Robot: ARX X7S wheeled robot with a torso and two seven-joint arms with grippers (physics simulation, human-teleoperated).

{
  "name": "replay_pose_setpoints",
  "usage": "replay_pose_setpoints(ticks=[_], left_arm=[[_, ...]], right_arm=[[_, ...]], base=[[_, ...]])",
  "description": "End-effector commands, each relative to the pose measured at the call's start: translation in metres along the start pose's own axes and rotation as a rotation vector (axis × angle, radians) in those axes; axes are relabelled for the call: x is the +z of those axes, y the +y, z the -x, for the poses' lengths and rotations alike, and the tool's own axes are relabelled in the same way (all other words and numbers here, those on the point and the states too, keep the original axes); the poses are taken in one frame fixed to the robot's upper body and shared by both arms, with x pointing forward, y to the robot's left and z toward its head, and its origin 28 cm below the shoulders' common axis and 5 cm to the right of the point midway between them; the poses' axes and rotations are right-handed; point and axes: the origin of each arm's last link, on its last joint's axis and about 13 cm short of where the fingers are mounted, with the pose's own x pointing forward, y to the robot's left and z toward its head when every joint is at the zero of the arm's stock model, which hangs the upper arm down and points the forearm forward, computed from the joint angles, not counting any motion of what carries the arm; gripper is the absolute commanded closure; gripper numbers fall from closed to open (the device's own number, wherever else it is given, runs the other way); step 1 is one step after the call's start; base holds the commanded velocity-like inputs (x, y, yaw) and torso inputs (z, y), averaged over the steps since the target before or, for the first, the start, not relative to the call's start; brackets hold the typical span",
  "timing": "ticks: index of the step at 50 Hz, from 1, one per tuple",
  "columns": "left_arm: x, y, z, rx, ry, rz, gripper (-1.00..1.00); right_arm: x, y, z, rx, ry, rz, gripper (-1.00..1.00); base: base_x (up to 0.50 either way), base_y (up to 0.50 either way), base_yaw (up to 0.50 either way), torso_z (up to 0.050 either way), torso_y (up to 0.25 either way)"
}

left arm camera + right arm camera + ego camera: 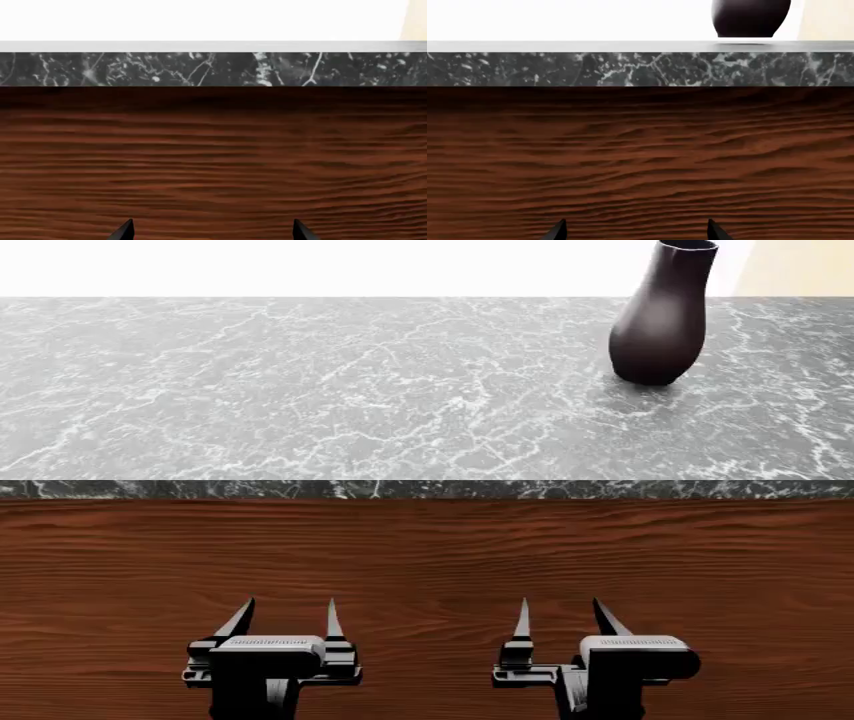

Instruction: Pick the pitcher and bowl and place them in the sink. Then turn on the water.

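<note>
Both grippers parked low in front of the wood cabinet face [427, 580], below the marble counter [307, 390]: left gripper [283, 618] and right gripper [558, 616] both w/ fingers spread and nothing between them, so released, no grasp on either side. The pitcher [662, 315] stands upright at the far right of the counter, well apart from both arms; the right wrist view catches only its rounded lower body [751, 20] above the counter edge. Bowl, sink and faucet not in view from any cam, so nothing of the task looks done yet. Risks, as I judge them: (1) arms start under the counter lip, so lifting straight up could clip the marble edge [427, 489]; prob needs to back out and raise first. (2) pitcher is tall, narrow-necked, glossy; a side bump from an open finger on approach could tip it, and a pinch on the round belly may slip. Neck or handle looks safer, but the handle isn't visible here, can't tell which way it faces. (3) far reach for the right arm, base may need to move. (4) sink location unknown from here, so carrying blind risks a knock en route.
</note>
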Motion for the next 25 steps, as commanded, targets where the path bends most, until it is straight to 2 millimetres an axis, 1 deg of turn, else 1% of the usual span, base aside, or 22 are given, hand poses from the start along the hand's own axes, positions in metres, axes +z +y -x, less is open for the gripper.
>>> replay_pose_setpoints(ticks=[1, 5, 7, 10, 17, 21, 25], left_arm=[[-0.001, 0.0, 0.0, -0.005, 0.007, -0.019, -1.0], [0.001, -0.002, 0.0, -0.019, 0.02, -0.024, -1.0], [0.005, -0.002, 0.001, -0.043, -0.003, 0.013, -1.0], [0.013, 0.001, 0.001, -0.056, -0.036, 0.026, -1.0], [0.051, 0.002, -0.004, -0.067, -0.091, -0.026, -1.0], [0.084, 0.005, -0.013, -0.09, -0.15, -0.058, -1.0], [0.12, 0.011, -0.028, -0.102, -0.193, -0.109, -1.0]], right_arm=[[0.0, 0.0, 0.0, 0.002, 0.0, -0.002, -1.0], [-0.001, 0.001, 0.0, 0.007, 0.0, -0.006, -1.0], [-0.001, 0.001, -0.001, 0.01, 0.002, -0.003, -1.0], [0.006, -0.001, -0.004, -0.008, -0.003, 0.014, -1.0], [0.052, -0.01, -0.024, -0.034, -0.079, 0.051, -1.0], [0.081, -0.014, -0.04, -0.035, -0.124, 0.065, -1.0], [0.115, -0.018, -0.056, -0.018, -0.169, 0.079, -1.0]], base=[[0.0, 0.0, 0.0, 0.0, 0.0], [0.0, 0.0, 0.0, 0.0, 0.0], [0.0, 0.0, 0.0, 0.0, 0.0], [0.0, 0.0, 0.0, 0.047, 0.0], [0.0, 0.0, 0.0, 0.05, 0.0], [0.0, 0.0, 0.0, 0.05, 0.0], [0.0, 0.0, 0.0, 0.05, 0.0]])
